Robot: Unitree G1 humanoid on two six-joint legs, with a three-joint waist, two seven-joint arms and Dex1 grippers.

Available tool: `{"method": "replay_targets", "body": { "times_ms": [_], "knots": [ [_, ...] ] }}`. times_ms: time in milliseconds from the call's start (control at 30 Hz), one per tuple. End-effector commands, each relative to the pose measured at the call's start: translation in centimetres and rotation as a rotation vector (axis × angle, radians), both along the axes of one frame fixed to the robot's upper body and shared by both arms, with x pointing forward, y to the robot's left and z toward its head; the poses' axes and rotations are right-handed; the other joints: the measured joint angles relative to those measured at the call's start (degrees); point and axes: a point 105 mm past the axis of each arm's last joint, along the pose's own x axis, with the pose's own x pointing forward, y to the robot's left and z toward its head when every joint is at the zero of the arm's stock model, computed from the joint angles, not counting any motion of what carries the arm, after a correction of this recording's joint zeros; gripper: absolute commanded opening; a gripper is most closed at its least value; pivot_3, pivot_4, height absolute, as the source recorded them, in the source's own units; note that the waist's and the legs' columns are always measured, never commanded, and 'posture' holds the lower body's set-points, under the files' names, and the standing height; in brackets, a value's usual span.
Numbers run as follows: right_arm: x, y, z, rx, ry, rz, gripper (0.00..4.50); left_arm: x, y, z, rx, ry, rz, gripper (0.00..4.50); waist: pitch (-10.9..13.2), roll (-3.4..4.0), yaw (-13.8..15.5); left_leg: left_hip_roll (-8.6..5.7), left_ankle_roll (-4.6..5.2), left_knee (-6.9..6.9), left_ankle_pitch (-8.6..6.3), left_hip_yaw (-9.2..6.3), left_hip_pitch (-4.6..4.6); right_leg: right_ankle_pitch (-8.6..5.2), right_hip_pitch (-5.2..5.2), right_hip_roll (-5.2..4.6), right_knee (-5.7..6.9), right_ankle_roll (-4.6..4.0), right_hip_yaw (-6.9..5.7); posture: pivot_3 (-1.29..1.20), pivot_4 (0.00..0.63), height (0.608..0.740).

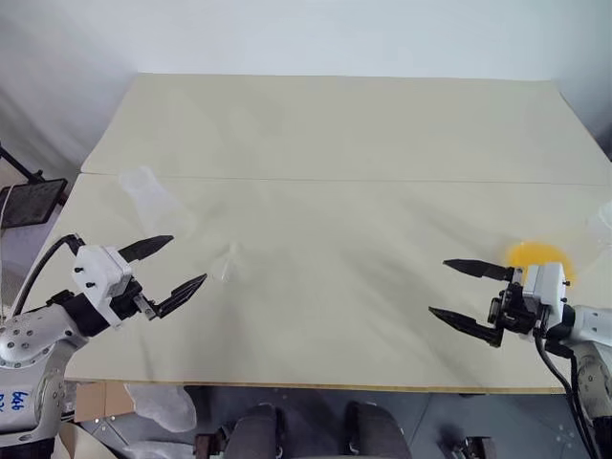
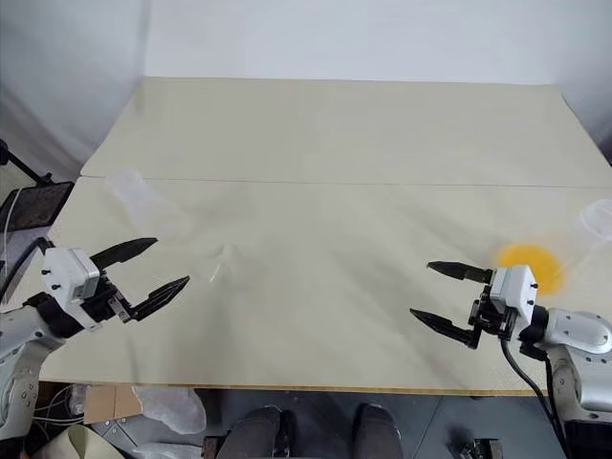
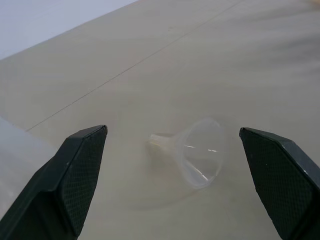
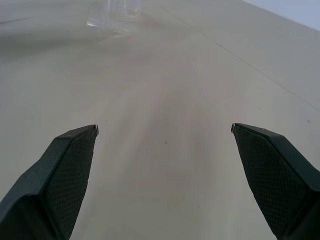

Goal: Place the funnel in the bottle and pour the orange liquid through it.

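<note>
Pale beige table [image 1: 335,124], seam across, white wall behind. Funnel [image 3: 197,157] on its side (nearly invisible) left of centre; bottle [image 1: 148,191] near the left edge; orange liquid [image 1: 537,256] far right. Left gripper [image 1: 174,263] and right gripper [image 1: 457,290] spread wide, holding nothing.

The left gripper [image 1: 176,262] hovers at about eight o'clock in the head view, its two black fingers [image 1: 145,248] spread wide and aimed toward three o'clock. The right gripper [image 1: 455,290] hangs at about four o'clock, fingers equally wide apart, pointing toward nine o'clock. Both hold nothing.
</note>
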Motion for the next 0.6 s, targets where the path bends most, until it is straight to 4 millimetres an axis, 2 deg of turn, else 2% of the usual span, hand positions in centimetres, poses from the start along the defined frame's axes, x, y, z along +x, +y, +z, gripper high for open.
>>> {"method": "replay_targets", "body": {
  "times_ms": [33,133,233,300,400,500,600],
  "knots": [
    [0.3,0.8,0.4,0.020,-0.029,0.028,4.48,-0.8,0.1,0.9,0.010,-0.046,0.009,4.50,0.00,-0.01,0.01,0.00,0.00,0.02,-0.01,0.00,0.00,0.00,0.00,0.00,0.00,0.00,0.01,0.00,0.150,0.740],
    [1.0,1.9,0.8,0.055,-0.032,0.055,4.48,-1.0,0.9,0.9,-0.039,-0.044,0.070,4.50,0.00,-0.03,-0.14,0.12,-0.01,0.13,-0.08,-0.02,-0.01,0.00,-0.01,0.10,0.01,0.00,0.08,0.00,0.150,0.740],
    [2.1,5.1,2.1,0.133,-0.040,0.139,4.48,-2.6,3.7,0.7,-0.157,-0.060,0.232,4.50,-0.01,-0.08,-1.13,0.55,-0.09,0.23,-0.16,-0.03,0.00,0.06,-0.04,0.30,0.00,-0.10,0.14,0.00,0.150,0.740],
    [2.9,7.0,2.9,0.176,-0.055,0.178,4.48,-4.0,6.3,-0.1,-0.272,-0.057,0.395,4.50,0.00,-0.08,-1.66,0.59,-0.10,0.23,-0.18,0.00,0.00,0.06,-0.16,0.32,0.10,-0.13,0.23,0.00,0.150,0.740],
    [4.1,9.6,3.7,0.213,-0.074,0.226,4.48,-6.9,9.0,-2.6,-0.298,-0.037,0.606,4.50,0.01,-0.11,-1.74,0.62,-0.12,0.31,-0.24,-0.01,0.00,0.05,-0.27,0.31,0.33,-0.16,0.27,0.00,0.150,0.740],
    [4.9,11.0,4.2,0.235,-0.085,0.249,4.48,-8.9,10.0,-3.8,-0.342,-0.035,0.731,4.50,-0.04,-0.31,-1.10,0.61,-0.06,0.38,-0.33,0.04,-0.01,0.05,-0.27,0.29,0.33,-0.16,0.32,0.00,0.150,0.740],
    [5.1,11.9,4.2,0.237,-0.090,0.268,4.48,-9.4,9.4,-4.2,-0.374,-0.039,0.766,4.50,-0.18,-0.55,-0.25,0.58,0.03,0.47,-0.39,-0.02,-0.06,0.05,-0.25,0.21,0.36,-0.17,0.33,0.00,0.150,0.740]
  ]
}}
